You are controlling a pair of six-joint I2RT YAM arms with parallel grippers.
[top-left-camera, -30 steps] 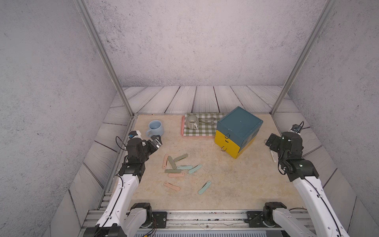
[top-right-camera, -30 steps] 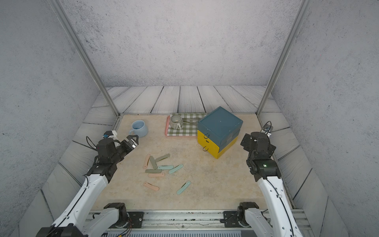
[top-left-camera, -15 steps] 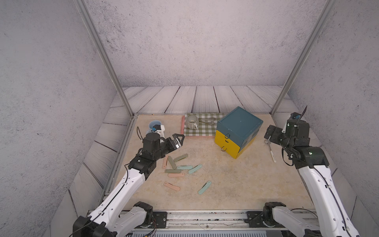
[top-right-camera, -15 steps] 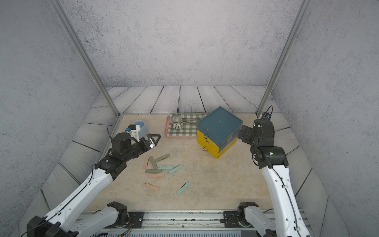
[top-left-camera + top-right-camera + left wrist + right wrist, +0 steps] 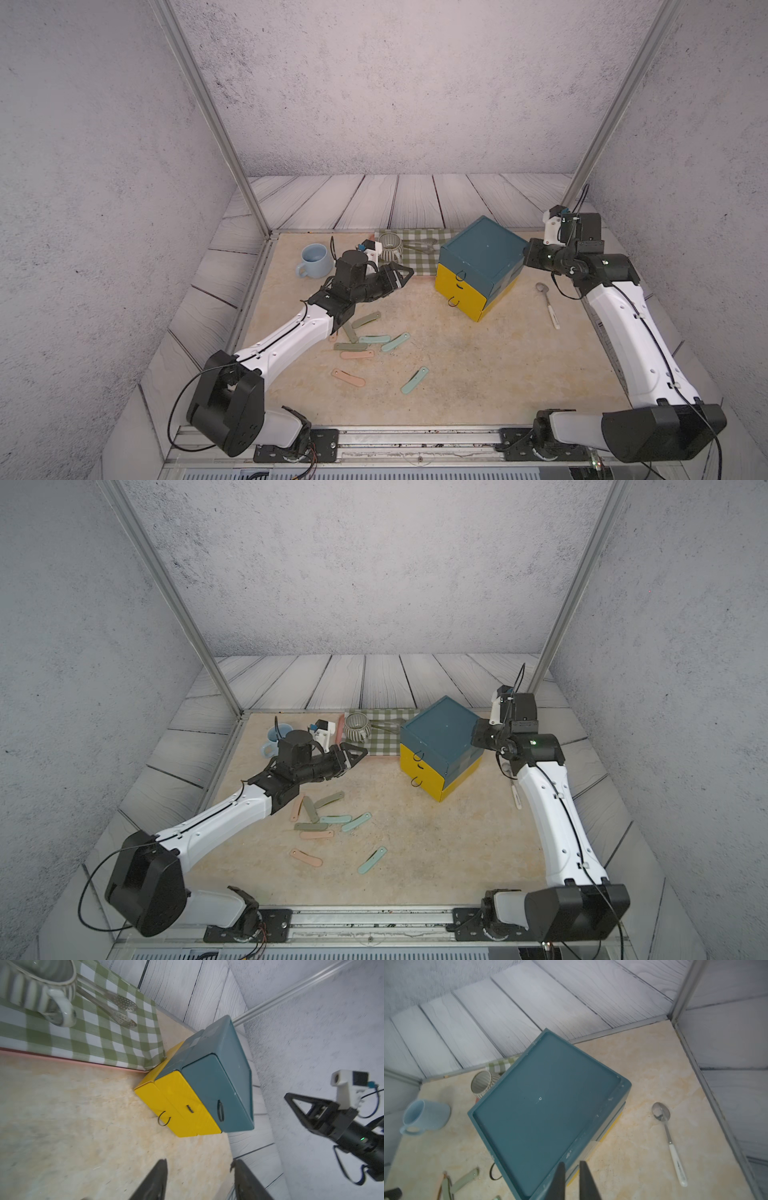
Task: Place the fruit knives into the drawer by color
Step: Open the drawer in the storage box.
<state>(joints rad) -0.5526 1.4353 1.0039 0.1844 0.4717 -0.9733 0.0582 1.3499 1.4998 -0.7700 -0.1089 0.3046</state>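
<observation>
Left end effector [image 5: 409, 274] nearer boxy teal drawer [image 5: 482, 249], flat rounded fruit knives [image 5: 347, 346]

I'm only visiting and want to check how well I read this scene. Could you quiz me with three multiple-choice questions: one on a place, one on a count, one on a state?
1. Where does the spoon lie?
A. In the blue mug.
B. On the table beside the drawer chest.
C. On the checked cloth.

2. How many pale teal knives lie on the table?
A. One.
B. Three.
C. Five.

3. How do the left jaws stand?
A. Apart, holding nothing.
B. Clamped on the spoon.
C. Clamped on the blue mug.

Answers:
1 B: a top view shows it on bare tabletop next to the chest.
2 B: three can be counted in a top view.
3 A: the left wrist view shows a clear gap with nothing in it.
</observation>
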